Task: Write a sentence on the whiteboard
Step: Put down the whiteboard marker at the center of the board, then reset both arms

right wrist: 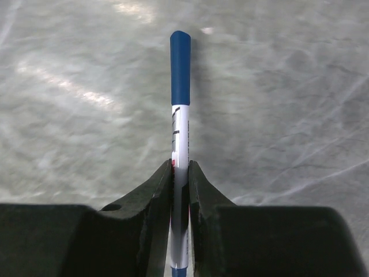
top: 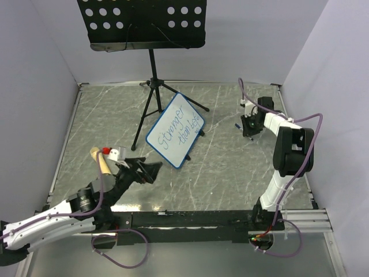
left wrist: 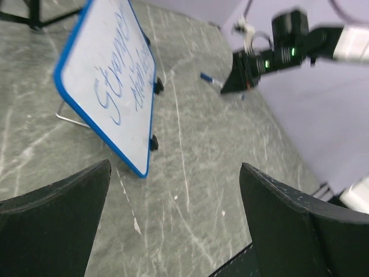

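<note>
Nearest us, our left gripper [top: 149,171] gapes wide and empty just short of the whiteboard [top: 172,151], which stands propped mid-table and bears the sentence [top: 177,128]. Well to its right, our right gripper [right wrist: 180,167] pinches the capped marker [right wrist: 180,115] low over the table [top: 230,167]. We judge the step to be laying it down: lower until the barrel rests flat, part the jaws gently, then rise straight up. We count two grippers, one whiteboard, one marker, two written lines and, farthest, one music stand [top: 151,69].
</note>
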`<action>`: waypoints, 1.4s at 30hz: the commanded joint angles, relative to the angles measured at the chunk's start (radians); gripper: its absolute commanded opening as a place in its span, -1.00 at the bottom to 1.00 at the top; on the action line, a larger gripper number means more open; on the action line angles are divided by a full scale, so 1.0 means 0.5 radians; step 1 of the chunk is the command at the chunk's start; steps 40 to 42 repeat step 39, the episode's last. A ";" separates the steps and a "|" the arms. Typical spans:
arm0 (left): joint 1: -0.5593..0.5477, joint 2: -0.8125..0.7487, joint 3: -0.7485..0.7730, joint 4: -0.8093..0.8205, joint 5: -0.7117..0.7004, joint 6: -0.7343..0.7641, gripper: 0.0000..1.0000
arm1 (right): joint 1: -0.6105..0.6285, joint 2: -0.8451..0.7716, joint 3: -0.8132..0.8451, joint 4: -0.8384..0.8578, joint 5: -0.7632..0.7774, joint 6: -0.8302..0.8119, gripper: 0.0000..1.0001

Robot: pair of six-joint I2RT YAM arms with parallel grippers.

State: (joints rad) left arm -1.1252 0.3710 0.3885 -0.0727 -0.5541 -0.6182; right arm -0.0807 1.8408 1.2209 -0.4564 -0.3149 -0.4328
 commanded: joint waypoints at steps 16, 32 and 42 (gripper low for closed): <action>0.277 0.506 1.247 -0.855 -0.328 0.205 0.93 | -0.047 -0.757 0.037 -0.339 -0.447 -0.018 0.46; 1.750 0.976 1.665 -0.772 1.188 0.506 0.93 | -0.044 -1.979 -0.224 -0.081 0.145 0.936 1.00; 1.750 0.927 1.604 -0.778 1.209 0.531 0.94 | -0.044 -2.040 -0.187 -0.140 0.206 0.936 1.00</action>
